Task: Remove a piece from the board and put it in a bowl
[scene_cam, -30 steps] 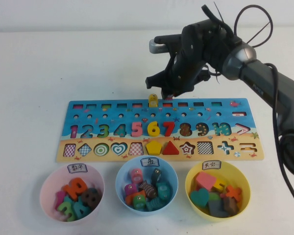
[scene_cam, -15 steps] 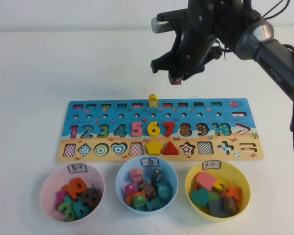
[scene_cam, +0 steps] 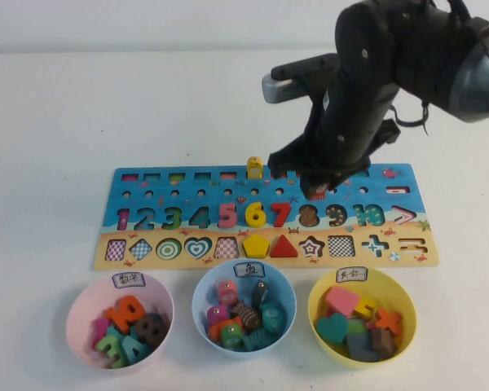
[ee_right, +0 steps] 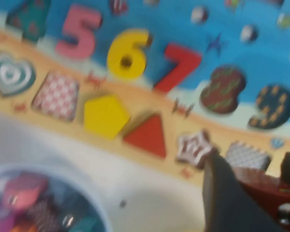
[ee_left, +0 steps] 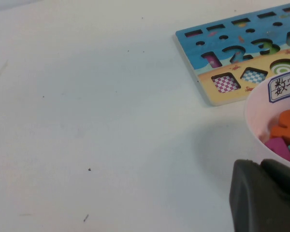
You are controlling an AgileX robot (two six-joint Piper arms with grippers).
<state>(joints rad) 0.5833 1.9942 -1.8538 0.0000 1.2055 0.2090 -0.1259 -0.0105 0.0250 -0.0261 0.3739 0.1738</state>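
My right gripper [scene_cam: 314,191] is shut on the small red fish-like piece [scene_cam: 315,194] and holds it in the air over the board [scene_cam: 106,215], near the number 8. In the right wrist view the dark red piece [ee_right: 261,186] sits between the two dark fingers [ee_right: 227,203], above the board [ee_right: 159,67]. The light blue bowl [scene_cam: 200,303] with the white label stands in front of the board's middle and holds several pieces; its rim shows in the right wrist view [ee_right: 94,200]. My left gripper [ee_left: 266,195] is parked low beside the pink bowl [ee_left: 253,121], shut and empty.
A yellow block [scene_cam: 254,168] stands on the board's back row. A yellow pentagon [scene_cam: 256,244] and a red triangle [scene_cam: 284,247] lie in the shape row. The pink bowl [scene_cam: 80,303] and a yellow bowl [scene_cam: 319,303] flank the blue one. The board's left end shows in the left wrist view [ee_left: 193,48].
My right gripper lifted the red piece off the board's back row, rose, then came forward over the number 8. The left arm has not moved.
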